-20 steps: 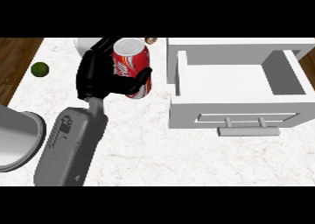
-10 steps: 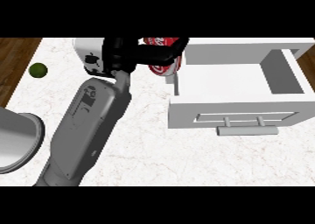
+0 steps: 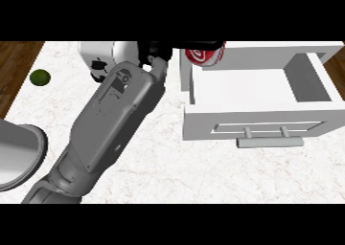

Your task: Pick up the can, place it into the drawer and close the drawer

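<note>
One hand [image 3: 155, 51] shows in the head view, black, at the end of a long grey forearm [image 3: 111, 119] that runs up from the lower left edge toward the top of the scene. By its place on the left side of the view it reads as the left hand. Its fingers [image 3: 177, 47] are curled toward the right and close on the red can [image 3: 206, 53], which sits at their right tips, touching them; only the lower part of the can shows, the rest being cut by the top of the scene. The can is held above the back left corner of the open drawer [image 3: 264, 125], over the rim where the drawer's rear wall meets its left wall. The drawer is white, pulled out toward the viewer, with its inside bare and a grey bar handle [image 3: 270, 142] on its front panel. It stands to the right of the forearm on the white marble table [image 3: 203, 177]. Behind the wrist a white object [image 3: 97, 55] is partly hidden by the arm. A small green lime [image 3: 40, 77] lies near the table's left edge, well apart from the hand. A grey rounded vessel [image 3: 16, 153] sits at the lower left, beside the forearm.
</note>
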Tool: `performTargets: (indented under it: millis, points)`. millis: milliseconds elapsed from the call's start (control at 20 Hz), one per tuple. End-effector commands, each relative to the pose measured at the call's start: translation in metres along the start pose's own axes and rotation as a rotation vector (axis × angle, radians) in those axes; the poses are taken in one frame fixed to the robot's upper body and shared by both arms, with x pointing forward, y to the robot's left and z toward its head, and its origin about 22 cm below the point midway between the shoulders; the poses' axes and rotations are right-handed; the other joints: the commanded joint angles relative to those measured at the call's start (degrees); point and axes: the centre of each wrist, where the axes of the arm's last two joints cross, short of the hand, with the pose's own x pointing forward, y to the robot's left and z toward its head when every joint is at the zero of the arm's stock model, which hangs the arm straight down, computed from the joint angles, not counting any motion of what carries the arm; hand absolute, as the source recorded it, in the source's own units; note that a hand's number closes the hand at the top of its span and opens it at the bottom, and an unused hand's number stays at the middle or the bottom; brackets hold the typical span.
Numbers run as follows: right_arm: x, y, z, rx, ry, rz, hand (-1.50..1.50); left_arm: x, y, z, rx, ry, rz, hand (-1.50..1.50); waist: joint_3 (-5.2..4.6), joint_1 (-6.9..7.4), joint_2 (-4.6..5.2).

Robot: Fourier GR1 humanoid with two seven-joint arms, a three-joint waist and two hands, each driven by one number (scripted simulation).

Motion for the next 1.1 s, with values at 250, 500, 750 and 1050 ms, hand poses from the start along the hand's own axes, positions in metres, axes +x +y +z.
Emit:
performTargets:
  millis: [250,500,750,1050]
  points:
    - [0.01,-0.001,-0.013,0.015,-0.014,-0.02,-1.5,0.003,-0.032,-0.021,0.003,0.006,-0.048,1.5,0.01,-1.23,0.35]
    - [0.011,-0.002,0.003,0.003,0.001,-0.001,-1.5,0.015,-0.05,-0.022,0.008,0.031,-0.025,1.5,0.04,-1.72,0.16]
    - [0.002,0.007,-0.018,0.006,-0.038,-0.018,-1.5,-0.016,-0.046,-0.018,0.002,0.042,-0.055,1.5,0.07,-2.49,0.65]
    - [0.013,0.006,0.002,0.044,-0.026,-0.023,-1.5,-0.019,-0.05,-0.022,0.047,0.073,-0.101,1.5,0.07,-3.1,0.43]
